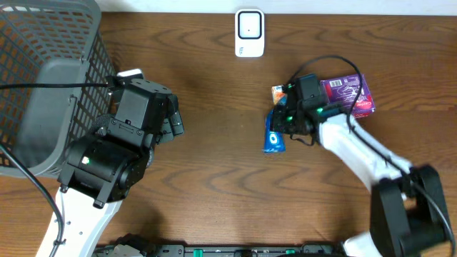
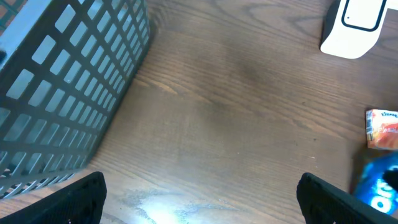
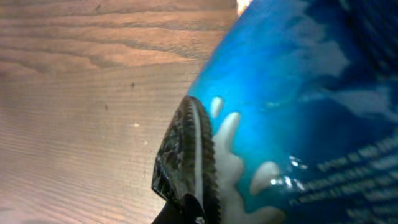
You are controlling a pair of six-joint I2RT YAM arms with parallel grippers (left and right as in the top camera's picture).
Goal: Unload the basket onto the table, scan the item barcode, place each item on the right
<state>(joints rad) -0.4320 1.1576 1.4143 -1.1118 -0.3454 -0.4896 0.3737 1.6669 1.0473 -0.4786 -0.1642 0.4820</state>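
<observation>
Standing nearest: the left arm's dark body (image 1: 107, 168) and the right arm's white link (image 1: 357, 153) rise from the near edge of the table (image 1: 214, 193).
Left pincer: the left pincer (image 1: 173, 121) is spread wide and holds nothing. In the left wrist view its two fingers (image 2: 81, 199) sit in the bottom corners with bare wood between them. It hangs just beside the basket.
Right pincer: the right pincer (image 1: 284, 125) is closed tight at the upper end of the blue packet (image 1: 274, 137), nipping the thin wrapper. Its fingers do not show clearly in its own wrist view.
Blue packet: right of the table's middle, long side running near to far. It fills the right wrist view (image 3: 298, 112), where a printed dark cookie with white cream shows. Whether it rests on the wood or is raised cannot be told.
Orange pack: a small orange-and-white pack (image 1: 277, 91) lies just beyond the blue packet, beside the pincer's body.
Purple packet: a purple packet (image 1: 350, 94) lies to the right of the pincer, partly under a black cable.
Basket: a grey mesh basket (image 1: 43, 71) fills the far left corner.
Scanner: a white scanner (image 1: 249, 32) stands at the far edge, near the middle, well apart from the blue packet.
</observation>
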